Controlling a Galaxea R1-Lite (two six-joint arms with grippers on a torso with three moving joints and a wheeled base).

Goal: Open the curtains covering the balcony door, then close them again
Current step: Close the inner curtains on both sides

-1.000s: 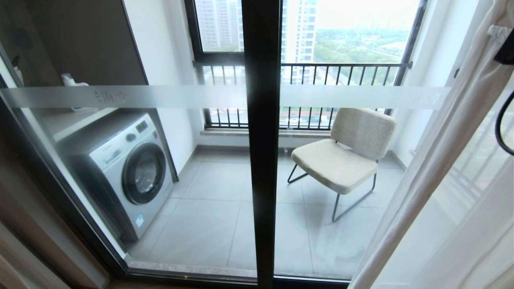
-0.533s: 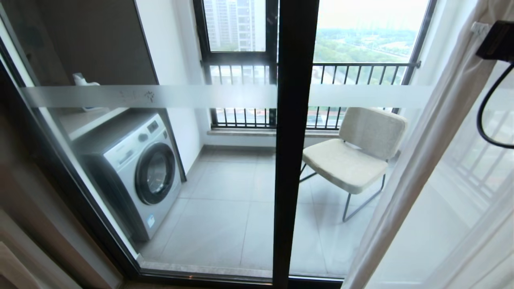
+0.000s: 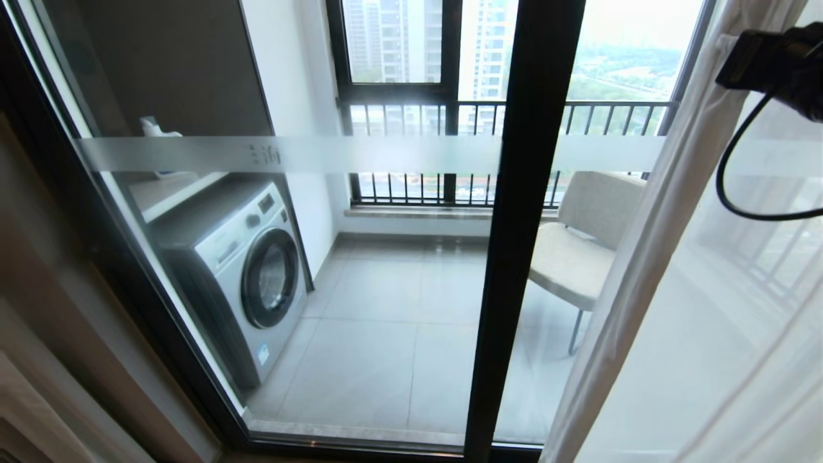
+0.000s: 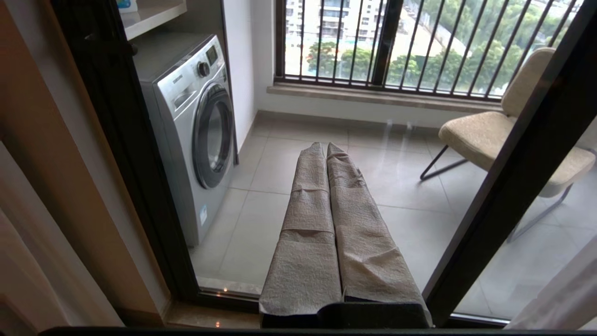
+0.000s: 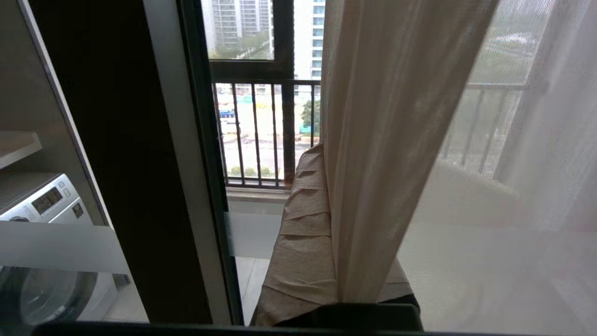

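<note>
Nearest, the left gripper (image 4: 326, 154) hangs parked low before the glass, its two cloth-wrapped fingers pressed together on nothing. The right gripper (image 5: 326, 154) is raised at the right side of the opening, its cloth-wrapped jaws pinched shut on the hemmed edge of the thin sheer white curtain (image 5: 373, 140); the fabric runs down between the fingers in the right wrist view.

Just beyond stands the balcony door (image 3: 521, 225), tall glass panels in thick black frames crossed by a horizontal frosted white band. Most of it is bare. The sheer curtain (image 3: 643, 270) covers only the right part, and a strip of thick cream-beige drape (image 3: 38, 308) shows at the far left edge.

Through the glass sit a silver front-loading washing machine (image 3: 251, 270), a beige padded chair on thin metal legs (image 3: 585, 251), and the black barred railing (image 3: 450, 116).

By my judgement the opening is done, and the closing is under way: the gripped sheer edge must travel across the door toward the left, and the thick layer too if it belongs to the job.
</note>
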